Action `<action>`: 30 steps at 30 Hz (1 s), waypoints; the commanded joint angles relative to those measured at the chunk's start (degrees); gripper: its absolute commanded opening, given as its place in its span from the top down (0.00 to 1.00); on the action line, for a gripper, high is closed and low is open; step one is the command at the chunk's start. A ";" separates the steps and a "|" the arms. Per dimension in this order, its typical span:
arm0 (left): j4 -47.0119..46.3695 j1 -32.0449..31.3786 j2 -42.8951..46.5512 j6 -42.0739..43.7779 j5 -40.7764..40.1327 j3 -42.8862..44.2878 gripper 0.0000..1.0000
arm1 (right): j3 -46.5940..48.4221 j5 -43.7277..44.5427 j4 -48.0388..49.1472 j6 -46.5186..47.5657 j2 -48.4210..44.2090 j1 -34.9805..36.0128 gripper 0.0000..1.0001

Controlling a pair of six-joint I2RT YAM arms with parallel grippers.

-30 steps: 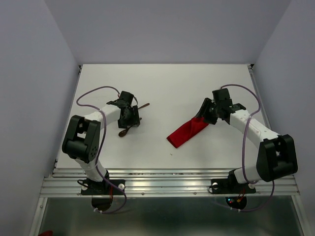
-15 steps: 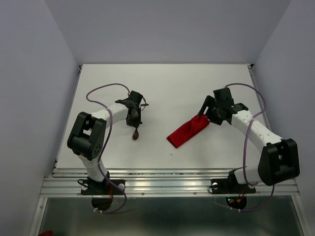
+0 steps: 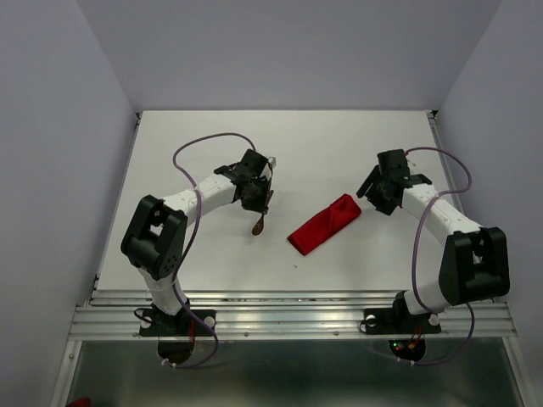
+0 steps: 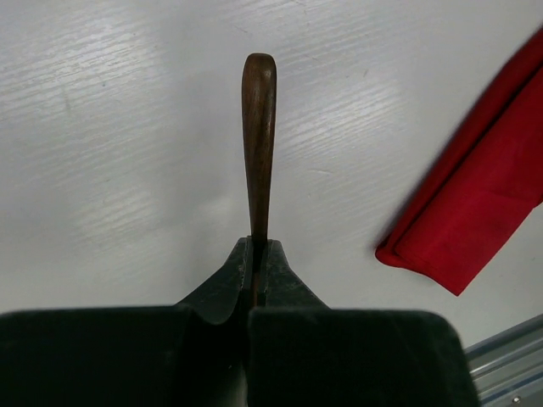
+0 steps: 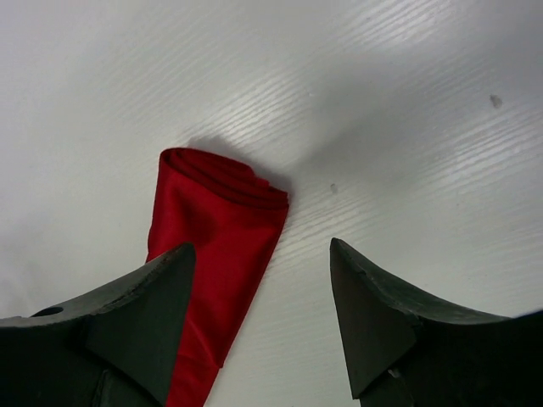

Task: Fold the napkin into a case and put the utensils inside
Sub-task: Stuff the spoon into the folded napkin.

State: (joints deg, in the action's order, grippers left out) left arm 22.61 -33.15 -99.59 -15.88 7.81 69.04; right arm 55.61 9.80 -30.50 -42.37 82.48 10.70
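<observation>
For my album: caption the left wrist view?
Left gripper shut on a wooden utensil; the folded red case lies nearby.

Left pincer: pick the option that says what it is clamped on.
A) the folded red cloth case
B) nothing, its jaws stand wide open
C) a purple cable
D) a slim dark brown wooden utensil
D: in the left wrist view the left pincer is shut on the slim dark brown wooden utensil, and the folded red cloth case lies apart on the white table.
</observation>
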 commanded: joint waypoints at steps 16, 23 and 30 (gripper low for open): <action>6.65 -13.61 -6.84 3.22 1.60 14.45 1.00 | 7.75 -5.32 6.33 2.99 13.93 -7.10 0.80; 8.06 -16.33 -10.09 5.24 3.17 16.39 1.00 | 6.53 -8.91 8.88 4.66 16.49 -7.10 0.81; 10.35 -17.30 -14.66 8.14 3.35 20.70 1.00 | 4.85 -12.00 10.81 5.37 16.31 -7.10 0.81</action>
State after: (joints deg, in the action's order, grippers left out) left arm 30.96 -49.93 -113.43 -10.70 10.70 85.69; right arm 60.97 0.14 -22.61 -38.28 99.44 3.79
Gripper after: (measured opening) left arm 0.044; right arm 0.191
